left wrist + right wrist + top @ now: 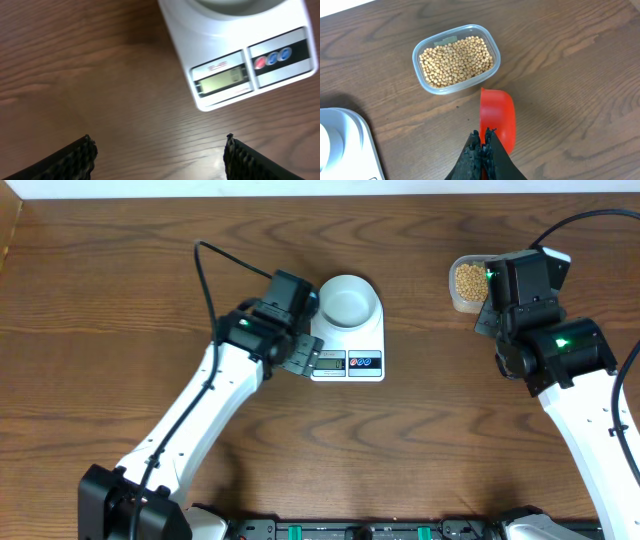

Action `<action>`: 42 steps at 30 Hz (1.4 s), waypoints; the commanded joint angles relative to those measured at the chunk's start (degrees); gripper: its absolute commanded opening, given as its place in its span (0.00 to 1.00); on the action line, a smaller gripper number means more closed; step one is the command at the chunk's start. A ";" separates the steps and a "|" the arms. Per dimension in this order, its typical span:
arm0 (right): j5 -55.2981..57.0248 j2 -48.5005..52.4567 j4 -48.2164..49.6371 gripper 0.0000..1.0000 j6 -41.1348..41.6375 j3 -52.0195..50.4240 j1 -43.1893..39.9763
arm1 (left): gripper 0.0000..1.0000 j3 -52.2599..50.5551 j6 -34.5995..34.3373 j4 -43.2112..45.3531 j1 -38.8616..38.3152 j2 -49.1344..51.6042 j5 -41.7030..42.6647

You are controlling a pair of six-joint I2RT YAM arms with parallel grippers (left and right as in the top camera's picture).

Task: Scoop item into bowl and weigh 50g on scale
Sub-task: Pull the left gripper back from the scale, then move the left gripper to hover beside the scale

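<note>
The pale bowl [348, 300] sits on the white scale [349, 362], whose display and buttons face the front; the scale also shows in the left wrist view [240, 65]. The bowl looks empty. Tan beans [456, 61] fill a clear plastic tub [490, 70], seen in the overhead view at the back right [465, 283]. My right gripper [484, 136] is shut on a red scoop [497, 119] and holds it just in front of the tub; the scoop looks empty. My left gripper [159, 150] is open and empty, above bare table just front-left of the scale.
The tub stands near the table's back edge. A corner of the scale shows in the right wrist view [345, 145]. Black cables loop from the grippers and run along both arms.
</note>
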 commanded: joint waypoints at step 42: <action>1.33 0.39 0.37 0.01 -0.17 -0.37 -0.28 | 0.84 0.02 -2.54 2.27 -1.60 -0.63 4.85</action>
